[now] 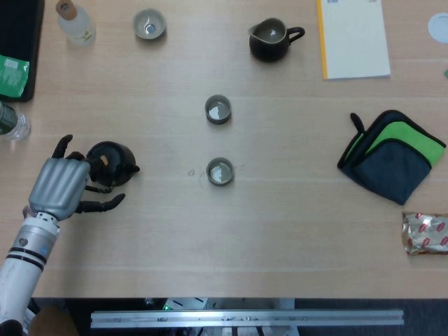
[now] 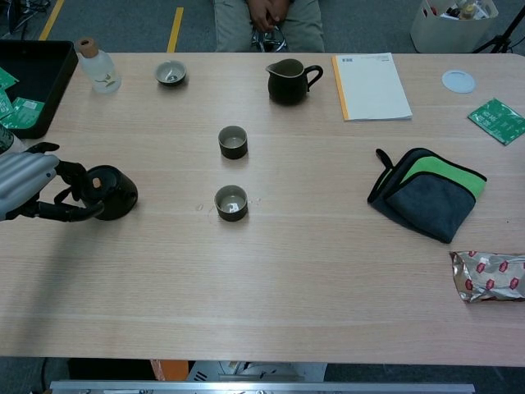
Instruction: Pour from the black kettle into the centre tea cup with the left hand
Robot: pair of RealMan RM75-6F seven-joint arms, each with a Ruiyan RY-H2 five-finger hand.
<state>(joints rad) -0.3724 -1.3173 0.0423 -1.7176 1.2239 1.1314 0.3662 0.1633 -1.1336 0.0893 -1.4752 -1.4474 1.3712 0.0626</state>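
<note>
The black kettle (image 1: pixel 112 163) stands upright on the table at the left, spout toward the cups; it shows again in the chest view (image 2: pixel 111 192). My left hand (image 1: pixel 59 186) (image 2: pixel 23 184) lies just left of it with its fingers spread. Some fingers reach the kettle's handle side, and one stretches along the table below the kettle. I see no firm hold on the handle. Of three tea cups, the middle one (image 1: pixel 218 110) (image 2: pixel 233 141) stands at the table's centre. A nearer cup (image 1: pixel 220 171) and a far cup (image 1: pixel 149 24) flank it. My right hand shows in neither view.
A dark pitcher (image 1: pixel 270 39) stands at the back, a white booklet (image 1: pixel 353 36) to its right. A folded grey-green cloth (image 1: pixel 392 154) and a foil packet (image 1: pixel 425 233) lie at the right. A glass bottle (image 1: pixel 75 22) and a black tray (image 1: pixel 17 42) sit at the back left.
</note>
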